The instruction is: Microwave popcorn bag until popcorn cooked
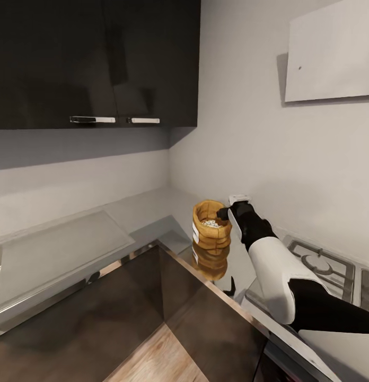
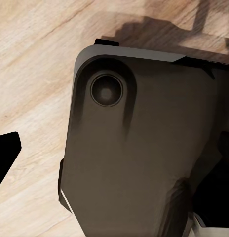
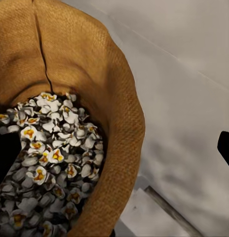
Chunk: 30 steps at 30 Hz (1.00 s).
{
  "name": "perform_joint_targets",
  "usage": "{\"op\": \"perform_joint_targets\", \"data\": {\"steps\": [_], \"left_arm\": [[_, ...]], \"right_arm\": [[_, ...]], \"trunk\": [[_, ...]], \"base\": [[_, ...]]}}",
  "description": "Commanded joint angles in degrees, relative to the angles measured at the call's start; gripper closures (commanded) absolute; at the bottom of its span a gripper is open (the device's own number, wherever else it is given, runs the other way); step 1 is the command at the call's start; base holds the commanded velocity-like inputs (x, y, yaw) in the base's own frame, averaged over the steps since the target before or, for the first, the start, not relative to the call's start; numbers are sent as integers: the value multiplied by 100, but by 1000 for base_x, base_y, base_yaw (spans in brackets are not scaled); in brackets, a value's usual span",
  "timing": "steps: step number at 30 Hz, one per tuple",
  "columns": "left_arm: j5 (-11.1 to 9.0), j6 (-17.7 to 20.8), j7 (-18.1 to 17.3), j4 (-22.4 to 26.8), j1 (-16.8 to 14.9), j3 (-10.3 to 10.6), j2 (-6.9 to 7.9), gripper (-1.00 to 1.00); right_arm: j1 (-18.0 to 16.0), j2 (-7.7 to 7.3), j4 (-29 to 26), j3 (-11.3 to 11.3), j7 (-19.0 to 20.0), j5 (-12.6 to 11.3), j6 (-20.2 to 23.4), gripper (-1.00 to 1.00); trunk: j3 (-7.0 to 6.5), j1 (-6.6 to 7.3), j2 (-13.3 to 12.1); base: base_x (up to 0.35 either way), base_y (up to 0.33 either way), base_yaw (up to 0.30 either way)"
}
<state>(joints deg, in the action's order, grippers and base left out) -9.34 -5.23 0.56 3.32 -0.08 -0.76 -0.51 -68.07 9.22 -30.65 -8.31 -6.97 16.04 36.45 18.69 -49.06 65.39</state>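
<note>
The popcorn bag (image 1: 211,225) stands upright on the grey countertop (image 1: 142,209) near the corner of the walls, its reflection just beneath it. It is a mustard-tan sack with a rolled rim and a small white label, and white-and-yellow popcorn kernels lie inside the bag (image 3: 85,64). My right gripper (image 1: 225,213) reaches it from the right and is open, its two fingers far apart astride the near rim, one inside the bag and one outside. My right gripper (image 3: 114,155) looks down into the sack. My left gripper (image 2: 114,148) hangs open over the robot's base and the wood floor. The microwave is out of view.
Dark upper cabinets (image 1: 94,58) hang above the counter's left run. A gas hob (image 1: 322,265) lies just right of the bag under my right arm. A pale flat panel (image 1: 57,249) lies on the left counter. Dark cabinet fronts (image 1: 152,307) meet the plank floor (image 1: 152,361).
</note>
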Motion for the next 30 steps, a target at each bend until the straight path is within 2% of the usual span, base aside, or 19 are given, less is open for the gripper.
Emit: {"op": "perform_joint_targets", "data": {"steps": [1, 8, 19, 23, 30], "left_arm": [[-33, -13, 6, 2, -1, -3, -1, -100], [-33, -13, 6, 2, -1, -3, -1, -100], [-33, -13, 4, 2, -1, -3, -1, -100], [-33, -13, 6, 2, -1, -3, -1, -100], [-33, -13, 6, 2, -1, -3, -1, -100]], "right_arm": [[-4, 9, -4, -37, 4, 32, 20, -100], [-5, 1, 57, -39, 3, 50, 20, -100], [-6, -8, 82, -44, 3, 45, -52, -100], [-6, -35, 356, -55, 3, 25, -104, -100], [-5, -73, 861, -64, 2, 20, -498, -100]], "trunk": [[6, 0, 4], [6, 0, 4], [6, 0, 4], [6, 0, 4], [6, 0, 4]], "base": [[0, 0, 0], [8, 0, 0], [138, 0, 0], [5, 0, 0], [0, 0, 0]]}}
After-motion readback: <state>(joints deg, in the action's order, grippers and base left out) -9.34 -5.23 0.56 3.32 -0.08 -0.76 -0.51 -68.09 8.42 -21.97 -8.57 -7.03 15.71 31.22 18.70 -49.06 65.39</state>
